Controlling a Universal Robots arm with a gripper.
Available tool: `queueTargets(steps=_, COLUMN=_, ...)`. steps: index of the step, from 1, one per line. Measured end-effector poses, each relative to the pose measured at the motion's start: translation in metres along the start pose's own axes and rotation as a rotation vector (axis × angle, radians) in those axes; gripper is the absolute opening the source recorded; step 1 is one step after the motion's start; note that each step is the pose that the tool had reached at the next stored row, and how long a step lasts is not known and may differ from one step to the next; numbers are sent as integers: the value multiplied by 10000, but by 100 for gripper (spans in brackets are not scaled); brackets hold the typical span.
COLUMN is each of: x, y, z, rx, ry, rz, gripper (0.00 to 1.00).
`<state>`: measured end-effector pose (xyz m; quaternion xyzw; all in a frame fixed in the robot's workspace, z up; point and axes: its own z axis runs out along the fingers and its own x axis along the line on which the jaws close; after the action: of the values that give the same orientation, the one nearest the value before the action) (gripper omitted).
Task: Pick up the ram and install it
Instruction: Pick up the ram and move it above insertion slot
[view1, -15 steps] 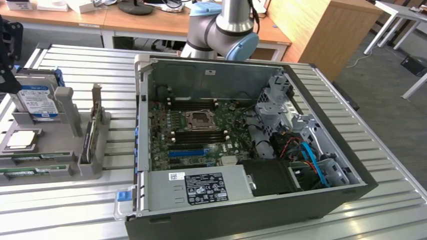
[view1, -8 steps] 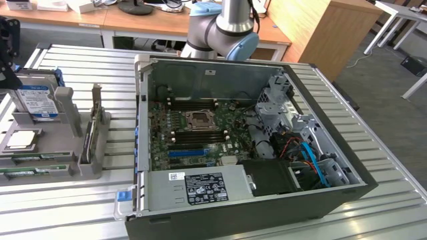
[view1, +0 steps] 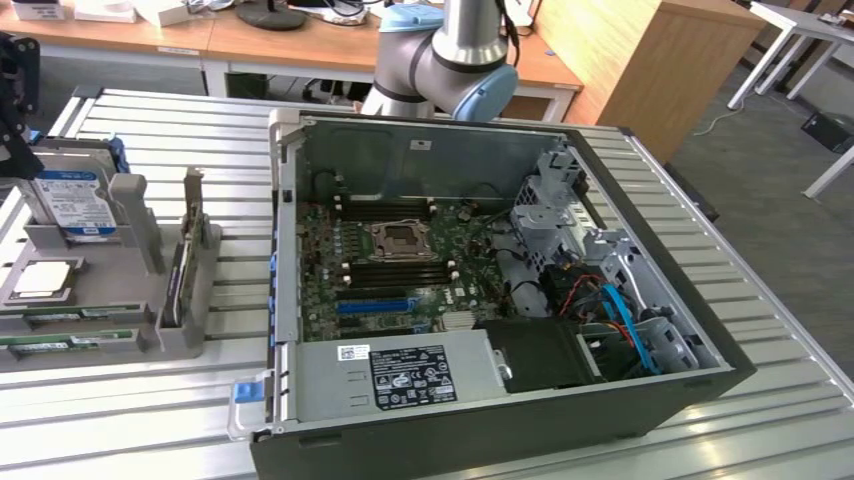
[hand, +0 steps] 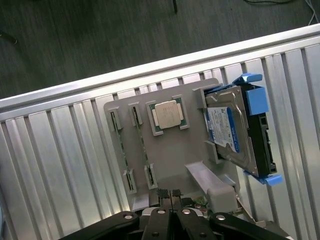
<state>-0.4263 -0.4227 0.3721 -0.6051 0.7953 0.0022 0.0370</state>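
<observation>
Pickup seems not yet begun: the black two-fingered pincer (hand: 170, 196) hovers closed and empty over the grey plastic holder (hand: 170, 150), where the thin green ram stick (hand: 143, 146) stands on edge. Grasping it likely calls for opening and aligning first. The exterior view adds the open black computer case (view1: 534, 430) on the exterior view's right.

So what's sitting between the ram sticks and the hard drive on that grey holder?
A square silver processor chip in its own pocket, seen in the wrist view.
</observation>
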Motion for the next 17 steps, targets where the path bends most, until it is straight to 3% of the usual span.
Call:
queueTargets(steps=9, x=0, y=0, z=0, rx=0, ry=-3, rz=-51, gripper=11)
queueTargets(steps=13, x=-1, y=0, z=0, rx=-23, ry=-18, rz=-430, gripper=11)
queueTargets(steps=17, x=0, y=0, z=4, rx=-67, ry=-48, rz=-1141, gripper=11)
